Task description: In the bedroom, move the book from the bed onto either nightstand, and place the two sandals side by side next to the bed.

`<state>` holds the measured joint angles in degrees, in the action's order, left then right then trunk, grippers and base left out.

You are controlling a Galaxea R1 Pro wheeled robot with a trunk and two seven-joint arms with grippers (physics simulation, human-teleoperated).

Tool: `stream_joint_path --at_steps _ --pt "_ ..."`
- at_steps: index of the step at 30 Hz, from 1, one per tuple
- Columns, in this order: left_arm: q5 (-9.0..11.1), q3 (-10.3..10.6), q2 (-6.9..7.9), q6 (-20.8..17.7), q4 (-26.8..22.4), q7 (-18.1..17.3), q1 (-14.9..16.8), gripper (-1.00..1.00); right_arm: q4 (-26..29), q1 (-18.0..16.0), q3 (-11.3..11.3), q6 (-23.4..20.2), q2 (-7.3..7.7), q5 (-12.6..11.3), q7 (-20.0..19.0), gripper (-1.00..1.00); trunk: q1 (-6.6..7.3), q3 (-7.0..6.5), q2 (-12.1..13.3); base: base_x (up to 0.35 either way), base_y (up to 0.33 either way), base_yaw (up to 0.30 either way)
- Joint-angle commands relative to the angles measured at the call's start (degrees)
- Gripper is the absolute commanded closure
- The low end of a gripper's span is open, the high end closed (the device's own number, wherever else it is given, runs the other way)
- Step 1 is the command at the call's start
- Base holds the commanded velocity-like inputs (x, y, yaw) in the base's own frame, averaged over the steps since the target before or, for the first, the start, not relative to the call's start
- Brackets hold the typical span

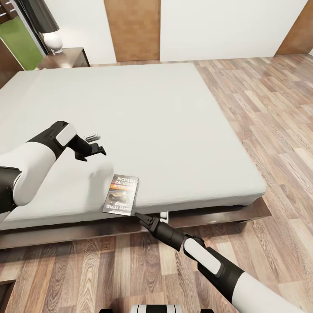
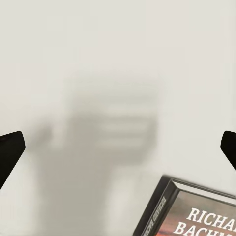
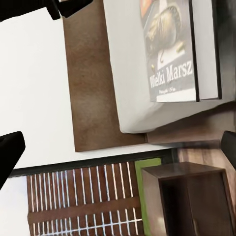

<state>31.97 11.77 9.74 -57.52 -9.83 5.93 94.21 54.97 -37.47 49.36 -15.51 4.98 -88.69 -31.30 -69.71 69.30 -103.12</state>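
Book first: it lies flat, cover up, on the bed, at the mattress edge nearest the robot, so nothing of the task looks done yet. The right tool reaches in from the floor side, its tip just beside the book's near corner; its fingers look spread in the right wrist view and hold nothing. The left tool hovers over the mattress a little way beyond the book, jaws wide and empty. One nightstand stands at the far corner by the headboard, bearing a lamp. By my judgement, the book's move and both sandals remain to do.
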Motion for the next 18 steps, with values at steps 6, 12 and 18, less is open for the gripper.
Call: stream_joint_path --at_steps 6,12,18 --pt "0.64 0.18 0.07 -0.22 -0.1 0.51 0.01 -1.0 -0.72 -0.06 0.13 -0.23 0.05 -0.6 -0.08 -1.0 0.0 0.03 -0.01 0.0 0.0 0.0" --pt "0.64 0.18 0.09 -0.22 -0.1 0.5 0.01 -1.0 -0.97 -0.06 0.13 -0.22 0.08 -0.59 -0.08 -1.0 0.0 0.03 -0.01 0.0 0.0 0.0" --pt "0.62 0.18 0.1 -0.22 -0.1 0.49 0.01 -1.0 -1.05 -0.06 0.12 -0.22 0.11 -0.56 -0.08 -1.0 0.0 0.03 -0.01 0.0 0.0 0.0"
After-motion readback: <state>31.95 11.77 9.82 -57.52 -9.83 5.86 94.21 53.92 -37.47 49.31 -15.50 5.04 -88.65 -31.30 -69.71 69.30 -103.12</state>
